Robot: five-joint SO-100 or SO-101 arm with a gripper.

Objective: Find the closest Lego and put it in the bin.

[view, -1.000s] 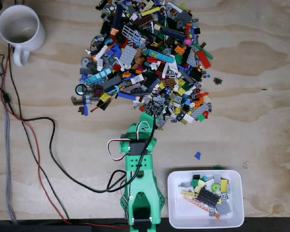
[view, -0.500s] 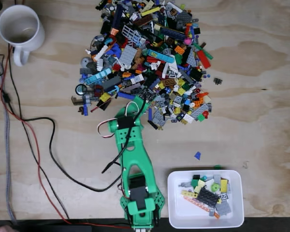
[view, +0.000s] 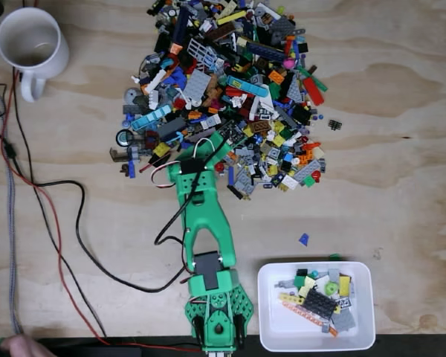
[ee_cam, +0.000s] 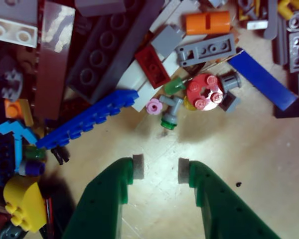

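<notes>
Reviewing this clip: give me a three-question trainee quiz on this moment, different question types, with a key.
1. True or false: the gripper is shut on a brick.
2. Multiple choice: the red round piece in the wrist view lies A) between the fingers, B) beyond the fingertips, to the right, C) in the bin.
3. Fill in: the mug stands at the top ____ of the fixed view.

Key: 1 false, it is open over bare table; 2 B; 3 left.

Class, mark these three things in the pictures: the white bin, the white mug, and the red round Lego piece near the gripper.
bin (view: 271, 336), fixed view, bare floor at its lower left corner.
mug (view: 54, 54), fixed view, right side of its rim.
red round Lego piece (ee_cam: 205, 91), wrist view, centre of its studded top.
</notes>
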